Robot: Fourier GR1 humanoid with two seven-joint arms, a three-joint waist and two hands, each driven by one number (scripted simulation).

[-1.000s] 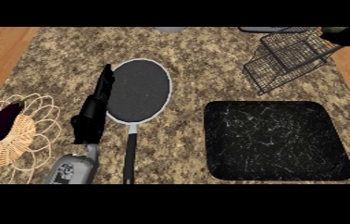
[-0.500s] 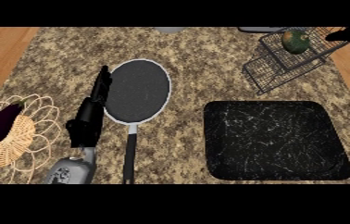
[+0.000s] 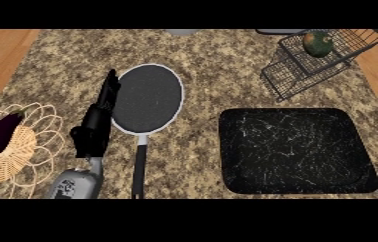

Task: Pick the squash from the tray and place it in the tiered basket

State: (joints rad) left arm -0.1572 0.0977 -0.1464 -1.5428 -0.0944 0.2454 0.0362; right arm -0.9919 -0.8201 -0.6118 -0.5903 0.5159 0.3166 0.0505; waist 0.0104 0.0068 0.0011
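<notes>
Squash point(image 3: 317, 43) sits, apparently, in tiered basket point(image 3: 310, 66); tray point(image 3: 295, 151) bare.

Pretty clearly a kitchen. The bench point(image 3: 221, 61) has that speckled brown granite top with wood showing past its left and right edges. There's a black frying pan point(image 3: 148, 106) with a long handle left of the middle, a dark marbled tray point(image 3: 295, 151) toward the near right corner, a wire tiered basket point(image 3: 314, 61) at the far right corner with a squash point(image 3: 317, 42) in it, and a wicker basket point(image 3: 26, 146) at the left edge.
</notes>
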